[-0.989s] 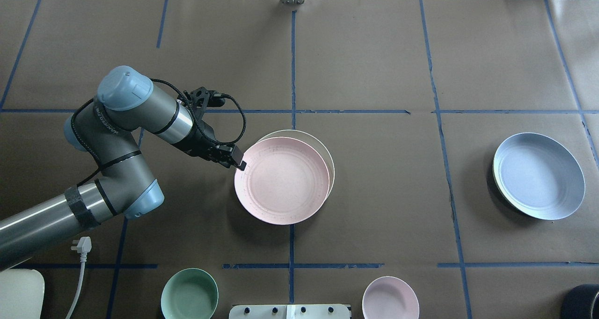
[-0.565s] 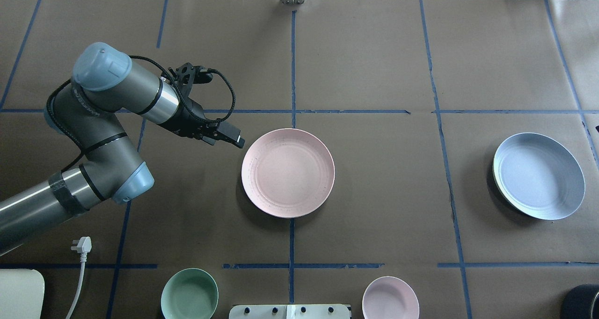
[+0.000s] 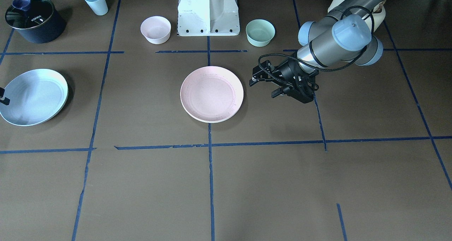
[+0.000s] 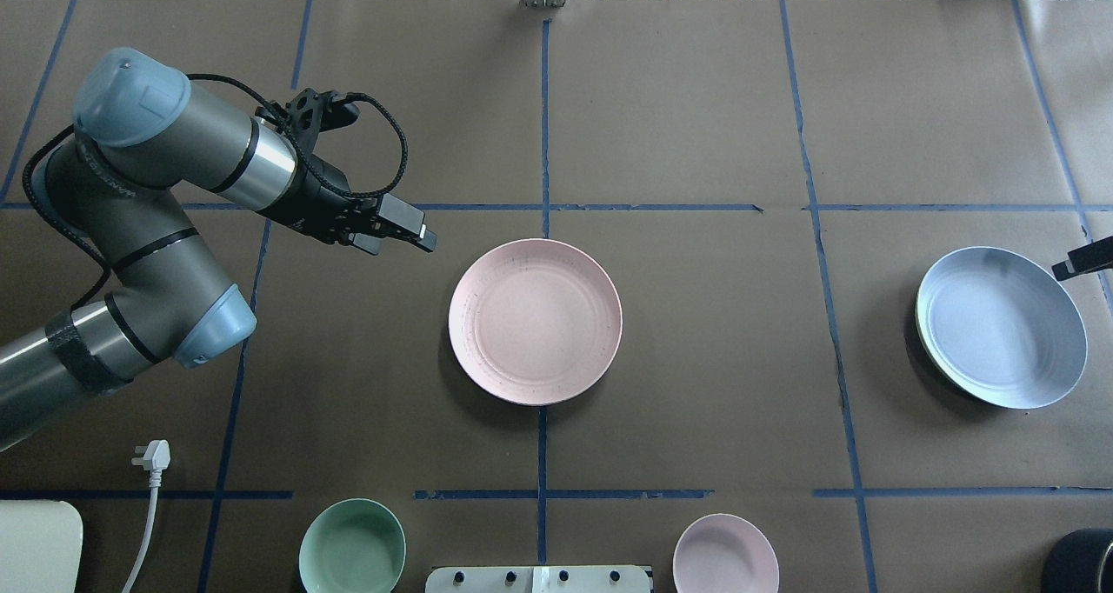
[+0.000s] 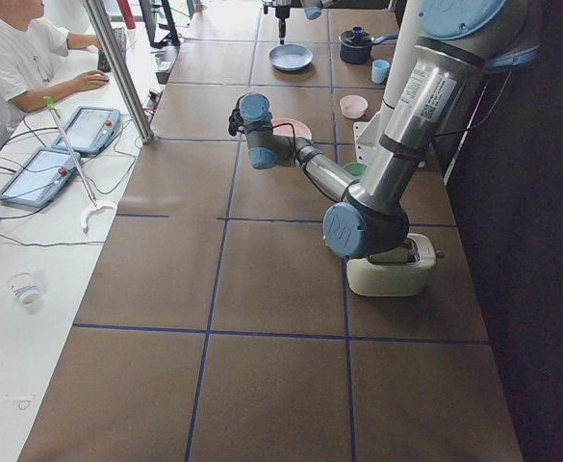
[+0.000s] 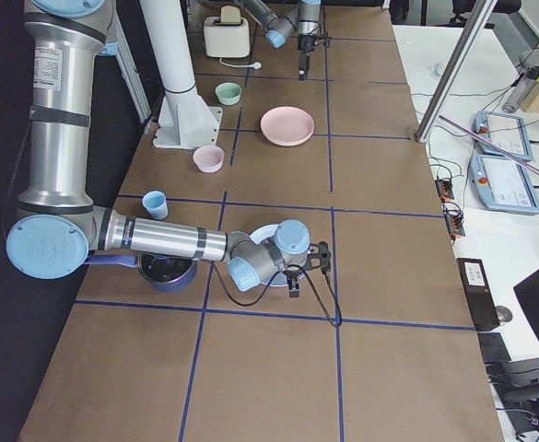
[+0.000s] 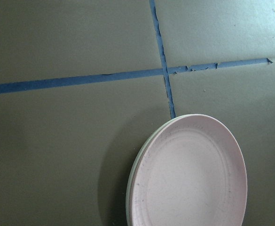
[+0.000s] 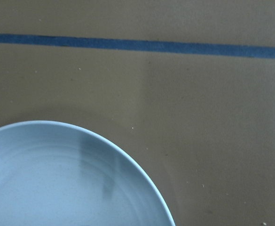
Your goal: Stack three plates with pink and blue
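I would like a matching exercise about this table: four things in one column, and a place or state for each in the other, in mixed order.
1. pink plate
2. blue plate
3. mint bowl
4. left gripper

A. open and empty, apart from the plates
B. lying on the cream plate
C. near the robot's base
D. far on the robot's right side

Pairs: 1-B, 2-D, 3-C, 4-A

Cream plate (image 7: 128,202) almost wholly buried under the pink plate (image 7: 189,174), a rim sliver showing; right gripper (image 4: 1081,260) clipped by the frame edge, jaws unreadable.
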`<move>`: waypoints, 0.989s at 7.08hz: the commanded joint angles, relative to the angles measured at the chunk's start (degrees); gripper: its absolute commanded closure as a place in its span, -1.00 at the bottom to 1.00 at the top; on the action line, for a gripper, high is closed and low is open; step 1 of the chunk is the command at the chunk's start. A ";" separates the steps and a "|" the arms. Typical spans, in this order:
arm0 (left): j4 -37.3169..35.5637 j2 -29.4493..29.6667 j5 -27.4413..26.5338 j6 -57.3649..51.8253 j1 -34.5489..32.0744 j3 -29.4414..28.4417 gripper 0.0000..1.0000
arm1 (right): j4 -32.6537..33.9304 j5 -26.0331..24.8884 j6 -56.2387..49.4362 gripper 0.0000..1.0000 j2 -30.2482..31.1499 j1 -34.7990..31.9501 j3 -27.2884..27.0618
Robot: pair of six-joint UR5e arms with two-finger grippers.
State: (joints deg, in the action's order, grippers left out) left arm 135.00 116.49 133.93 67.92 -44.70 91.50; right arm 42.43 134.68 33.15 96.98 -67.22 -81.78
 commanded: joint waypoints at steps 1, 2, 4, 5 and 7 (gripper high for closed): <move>0.00 -0.12 0.02 0.20 -0.21 0.17 -0.99 | -8.76 -0.92 5.25 -0.13 0.75 2.62 4.61; 0.00 -0.12 -0.07 0.20 -0.12 0.17 -0.99 | -8.85 -0.31 5.69 0.99 0.93 2.62 4.26; 0.00 -0.12 -0.25 0.20 -0.03 0.52 -0.99 | -8.77 0.58 5.79 1.00 0.93 2.53 3.47; 0.00 -0.12 -0.33 1.15 0.14 0.52 -0.99 | -8.77 0.32 5.87 1.00 0.84 2.53 2.60; 0.08 -0.12 -0.51 1.60 0.23 0.61 -0.99 | -9.03 0.49 6.92 1.00 0.84 2.53 0.93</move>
State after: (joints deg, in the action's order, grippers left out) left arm 135.06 116.37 133.53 69.16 -44.56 92.03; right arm 33.61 135.09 39.25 97.84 -64.68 -79.70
